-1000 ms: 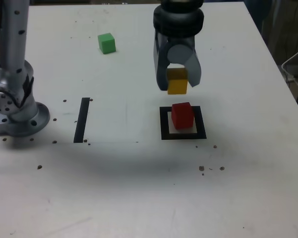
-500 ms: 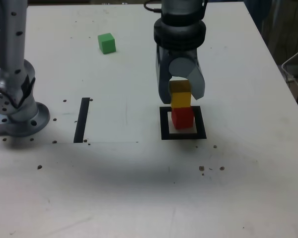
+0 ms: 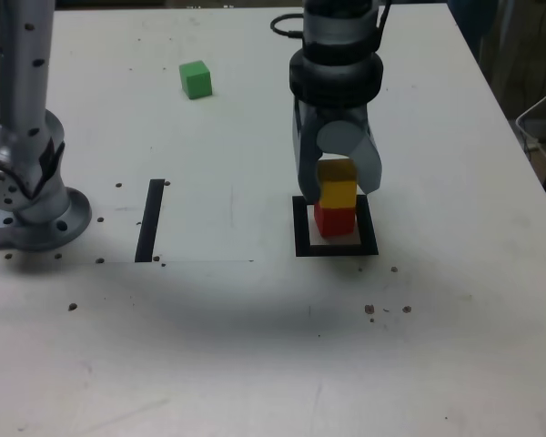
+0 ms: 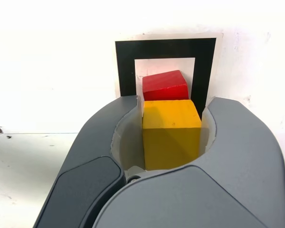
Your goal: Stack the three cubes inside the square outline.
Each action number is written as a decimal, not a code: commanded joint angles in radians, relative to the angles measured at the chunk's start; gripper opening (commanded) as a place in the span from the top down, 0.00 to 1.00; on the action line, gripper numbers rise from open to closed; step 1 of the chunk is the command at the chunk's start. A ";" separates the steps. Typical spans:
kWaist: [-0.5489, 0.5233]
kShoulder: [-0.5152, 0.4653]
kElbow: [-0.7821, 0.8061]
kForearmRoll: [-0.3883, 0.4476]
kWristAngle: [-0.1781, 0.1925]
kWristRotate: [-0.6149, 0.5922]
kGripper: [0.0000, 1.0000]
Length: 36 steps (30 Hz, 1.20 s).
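Sinking slightly and drifting toward the exterior view's right, the gripper (image 3: 338, 187) is clasping the yellow cube (image 3: 338, 196), now overlapping more of the red cube (image 3: 335, 221) in that view. The red cube is sitting inside the square outline (image 3: 302, 248), a little turned against its frame, while the green cube (image 3: 196, 80) is waiting well apart on the worktop (image 3: 227, 346). Placing well is likely calling for centring yellow over red in both views, matching red's turn, lowering gently until faces are meeting flat, then opening evenly so neither cube is being dragged.
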 commanded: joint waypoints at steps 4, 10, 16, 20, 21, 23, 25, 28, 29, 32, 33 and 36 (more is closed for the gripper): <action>0.004 0.002 0.015 -0.011 0.009 -0.001 0.82; 0.005 0.002 0.021 -0.011 -0.001 -0.001 0.76; 0.006 0.003 0.017 0.001 -0.006 0.010 0.60; 0.007 0.003 0.012 0.002 -0.013 0.025 0.44; 0.007 0.002 0.012 0.001 -0.014 0.029 0.41; 0.007 0.001 0.011 -0.001 -0.016 0.035 0.32; 0.007 0.001 0.011 -0.003 -0.017 0.039 0.20; 0.007 -0.001 0.011 -0.004 -0.017 0.041 0.06; 0.007 -0.002 0.012 -0.004 -0.017 0.041 0.03; 0.007 -0.010 0.016 0.001 -0.018 0.042 0.00; 0.007 -0.014 0.017 0.004 -0.017 0.042 0.00; 0.007 -0.035 0.015 0.022 -0.016 0.044 0.00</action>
